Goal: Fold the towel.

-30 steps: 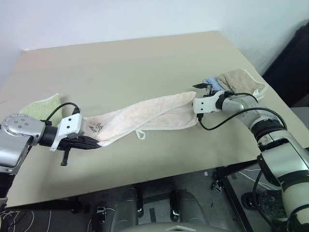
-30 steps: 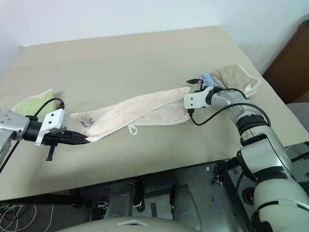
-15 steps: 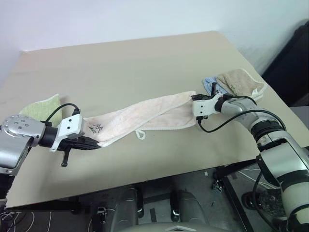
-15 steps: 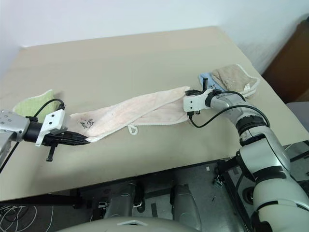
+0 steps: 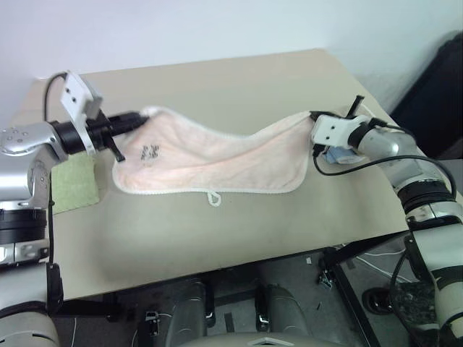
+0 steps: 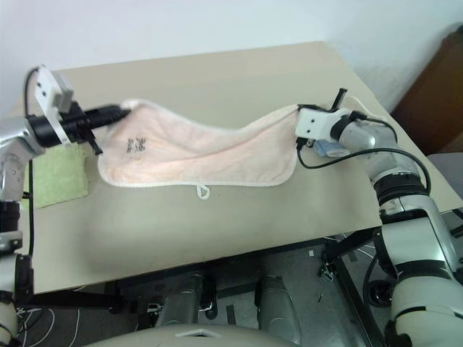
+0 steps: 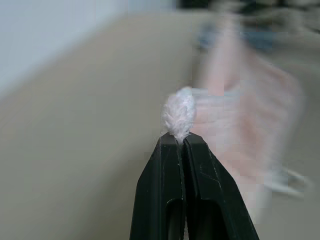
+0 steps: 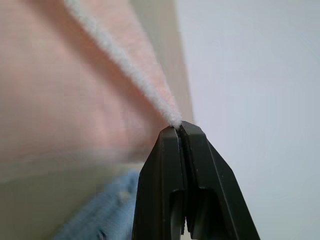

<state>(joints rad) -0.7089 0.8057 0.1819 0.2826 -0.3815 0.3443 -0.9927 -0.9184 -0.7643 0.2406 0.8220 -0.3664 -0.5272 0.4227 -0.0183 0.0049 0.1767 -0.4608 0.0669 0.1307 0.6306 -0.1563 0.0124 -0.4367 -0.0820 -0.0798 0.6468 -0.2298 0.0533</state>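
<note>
With the fingers of the left gripper (image 5: 137, 116) and right gripper (image 5: 312, 116) now pinched on its top corners, the towel (image 5: 217, 155) has been partly lifted off the table (image 5: 217, 79) and is spread between them, ready for folding.

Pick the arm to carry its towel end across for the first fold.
Right, probably. Both grippers are shut on the towel, left gripper and right gripper each pinching a top corner. The right corner has open table to cross; the green towel lies near the left.

pale pink towel (image 5: 217, 155) with white trim, green towel (image 5: 72, 184), tan table (image 5: 231, 79)
</note>
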